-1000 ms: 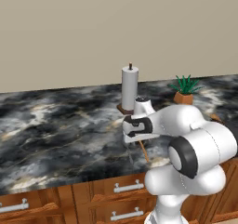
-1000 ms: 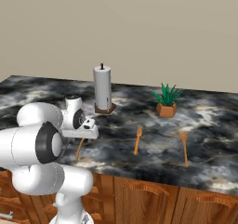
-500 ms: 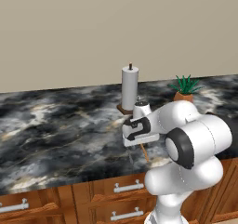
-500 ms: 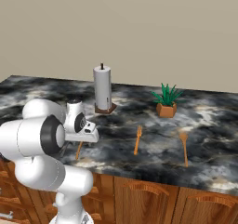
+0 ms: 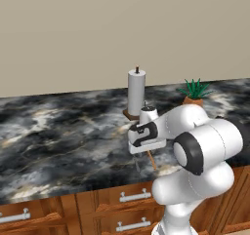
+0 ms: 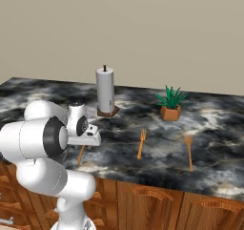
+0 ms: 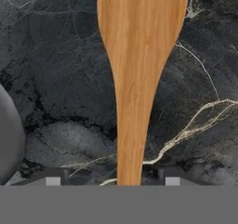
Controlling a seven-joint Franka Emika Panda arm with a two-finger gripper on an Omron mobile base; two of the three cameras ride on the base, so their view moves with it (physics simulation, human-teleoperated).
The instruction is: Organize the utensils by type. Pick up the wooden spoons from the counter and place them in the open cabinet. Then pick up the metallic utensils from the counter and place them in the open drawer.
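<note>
While the marble counter [image 6: 214, 129] stretches wide across the room on its reddish-brown cabinet fronts [image 6: 152, 205], the white arm [image 5: 195, 146] bends low over its near edge. Its gripper [image 7: 109, 180] points straight down at the stone, and a wooden spoon [image 7: 137, 69] lies flat on the counter right under it, the handle running between the two dark fingertips [image 7: 52, 177]. The fingers stand apart on either side of the handle with a gap showing on each side, so they are partly open; I cannot tell if they touch the wood. From the base views a short piece of that spoon's handle pokes out below the hand, near the counter's front edge.

Behind the hand stands a paper-towel roll [image 6: 105, 89], upright on its brown base. Off to the robot's right a small potted plant [image 6: 170, 105] sits toward the back of the counter. In front of the plant lie two more wooden utensils, well apart from each other: a fork-tined one [image 6: 141, 144] nearer the arm and an oval-bowled spoon [image 6: 189, 152] farther right.
</note>
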